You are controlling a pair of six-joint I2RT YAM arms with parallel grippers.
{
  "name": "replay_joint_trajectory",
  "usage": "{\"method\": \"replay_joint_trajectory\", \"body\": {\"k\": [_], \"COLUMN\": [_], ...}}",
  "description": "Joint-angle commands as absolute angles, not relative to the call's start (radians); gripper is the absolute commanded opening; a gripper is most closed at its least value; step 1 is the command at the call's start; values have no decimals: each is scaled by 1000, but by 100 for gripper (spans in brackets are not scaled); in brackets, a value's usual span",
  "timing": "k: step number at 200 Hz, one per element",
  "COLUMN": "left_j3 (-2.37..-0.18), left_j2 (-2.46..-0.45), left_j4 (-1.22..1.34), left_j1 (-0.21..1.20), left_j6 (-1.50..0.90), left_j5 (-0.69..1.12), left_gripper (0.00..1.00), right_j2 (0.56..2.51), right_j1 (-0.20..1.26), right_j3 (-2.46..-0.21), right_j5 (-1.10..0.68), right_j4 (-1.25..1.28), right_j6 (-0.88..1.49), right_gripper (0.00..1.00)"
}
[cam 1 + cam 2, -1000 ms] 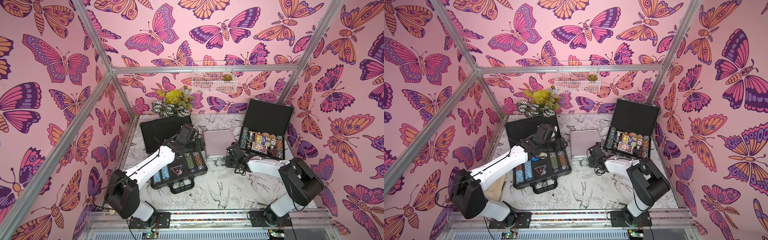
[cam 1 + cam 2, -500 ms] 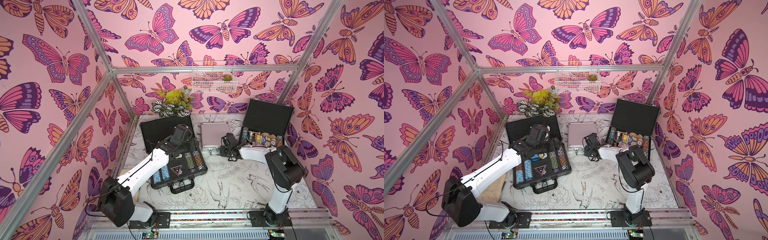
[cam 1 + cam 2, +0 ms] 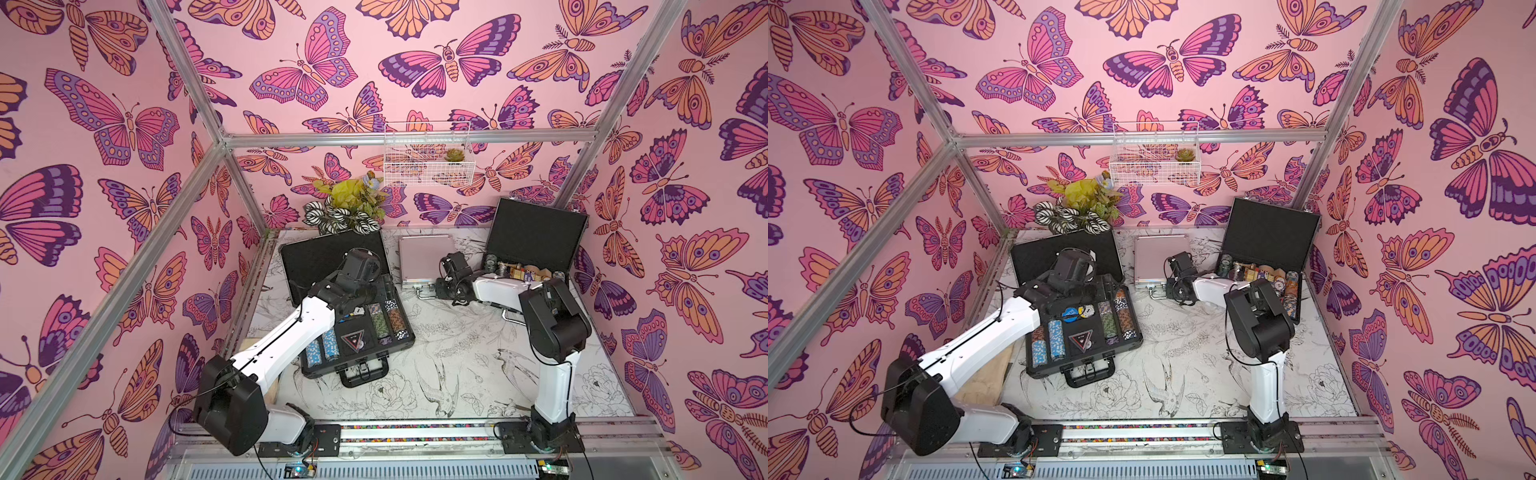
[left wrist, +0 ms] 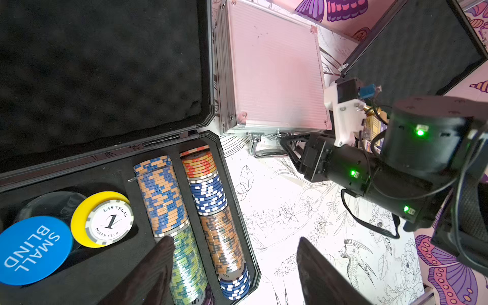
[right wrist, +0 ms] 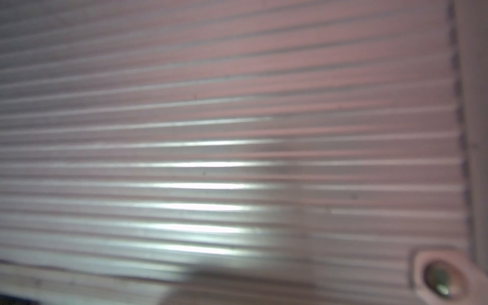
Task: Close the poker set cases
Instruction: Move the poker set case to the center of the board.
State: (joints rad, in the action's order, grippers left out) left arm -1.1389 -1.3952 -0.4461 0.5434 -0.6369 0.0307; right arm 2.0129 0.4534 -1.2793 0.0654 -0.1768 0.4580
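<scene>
Ribbed aluminium fills your right wrist view: the small silver case [image 5: 237, 132] is shut, its lid a run of fine parallel grooves, and it lies flat at the middle back of the table [image 3: 436, 374], between the other two. To its left the large dark case [image 3: 322, 259] stands open, with egg-crate foam in the raised lid and chip stacks [image 4: 169, 198] lying in rows in the foam tray beside a blue SMALL BLIND disc [image 4: 34, 250]. To its right the flat black case [image 3: 536, 237] is open too, its silver-edged lid upright near the back corner and chips in its tray. Your left gripper [image 4: 233, 241] hangs spread wide and empty over the large case's tray, and that arm lies across the tray in front of the lid. Your right gripper [image 4: 290, 145] sits at the silver case's front edge by the latches [image 4: 254, 136] and wire handle [image 4: 257, 154]; you cannot tell whether its jaws are parted or closed. Its forearm crosses in front of the flat black case's tray. A leafy plant [image 3: 349, 208] stands behind the large case's lid.
</scene>
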Motion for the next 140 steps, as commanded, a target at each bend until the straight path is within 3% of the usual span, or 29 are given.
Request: {"method": "replay_joint_trajectory", "body": {"k": [1,140], "left_j3": [-1127,-1153], "left_j2": [-1384,-1388], "left_j4": [-471,-499], "left_j1": [538,534], "left_j6": [-635,-624], "left_j5": [34,20], "left_gripper": [74,75], "right_j2": [2039,2256], "right_j1": [441,403], "right_j3": [-1363,-1624], "right_j5": [46,-93], "right_j4": [-146,-153], "right_j6": [421,432], "right_gripper": [36,37]}}
